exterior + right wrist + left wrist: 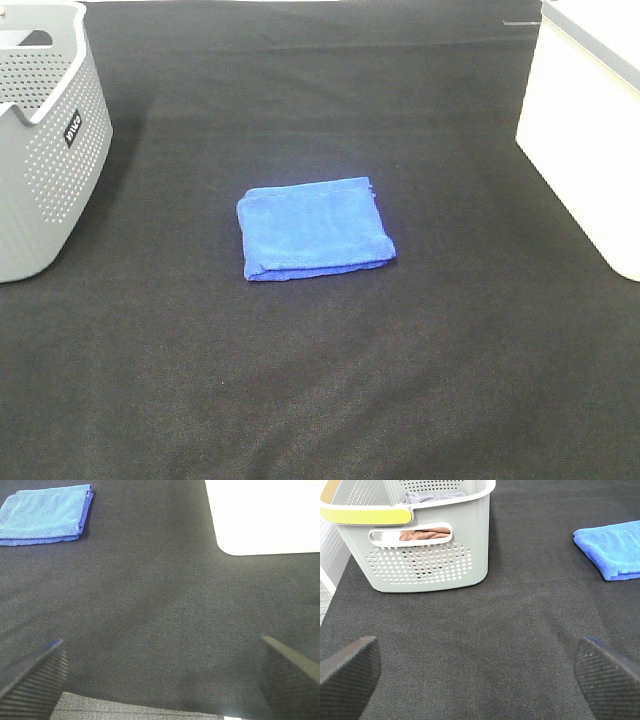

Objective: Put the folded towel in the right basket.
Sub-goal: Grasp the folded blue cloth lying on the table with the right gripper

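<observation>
The black surface [320,400] runs under everything, woven like cloth; the right basket [585,170], white and plain-walled, stands at its right edge, partly out of the high view, so I cannot see its opening; the left basket [45,170], grey and perforated, stands at the far left with some cloth already inside; the towel [313,228], blue and folded into a flat rectangle, lies on the surface about midway between the two, well apart from both; my right pincer [162,677] is spread wide with nothing between its pads, over bare surface, with the towel and a corner of the right basket both ahead of it; my left pincer [479,677] is just as wide and just as empty, near the left basket; neither shows in the high view

I judge the job not yet begun, the towel untouched; the risks I see from here: if I bite only the upper layers, the fold may open on the lift and a loose end could drag or catch the wall; a shallow bite on that soft, thick edge could slip; pressing down too hard might pinch the surface's weave along with it; the right basket's wall looks tall, so a low carry could knock it or leave the towel draped over the rim; the left basket is about as near, and it is the wrong one
</observation>
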Robot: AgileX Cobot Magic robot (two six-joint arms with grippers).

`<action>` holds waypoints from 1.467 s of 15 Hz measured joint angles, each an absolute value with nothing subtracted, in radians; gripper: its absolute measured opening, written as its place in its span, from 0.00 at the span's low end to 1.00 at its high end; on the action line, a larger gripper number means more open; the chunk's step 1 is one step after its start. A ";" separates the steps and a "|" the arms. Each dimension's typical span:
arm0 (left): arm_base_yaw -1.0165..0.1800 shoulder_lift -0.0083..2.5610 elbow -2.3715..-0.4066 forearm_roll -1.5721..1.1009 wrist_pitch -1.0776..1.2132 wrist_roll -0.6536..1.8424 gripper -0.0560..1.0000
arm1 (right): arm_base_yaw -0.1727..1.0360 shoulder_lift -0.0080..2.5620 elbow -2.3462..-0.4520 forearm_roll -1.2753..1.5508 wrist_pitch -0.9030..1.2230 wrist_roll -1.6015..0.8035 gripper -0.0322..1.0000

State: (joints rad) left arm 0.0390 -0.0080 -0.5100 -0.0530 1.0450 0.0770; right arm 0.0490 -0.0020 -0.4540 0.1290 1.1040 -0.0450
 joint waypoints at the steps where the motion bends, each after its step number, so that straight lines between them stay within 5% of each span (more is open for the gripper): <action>1: 0.039 -0.008 -0.510 -0.053 1.045 0.077 0.98 | 0.049 -0.002 -0.454 0.129 1.104 -0.045 0.97; 19: 0.039 -0.008 -0.510 -0.053 1.045 0.077 0.98 | 0.049 0.004 -0.454 0.102 1.104 -0.076 0.97; 22: 0.039 -0.008 -0.510 -0.053 1.045 0.077 0.98 | 0.049 0.170 -0.490 0.103 1.104 -0.077 0.97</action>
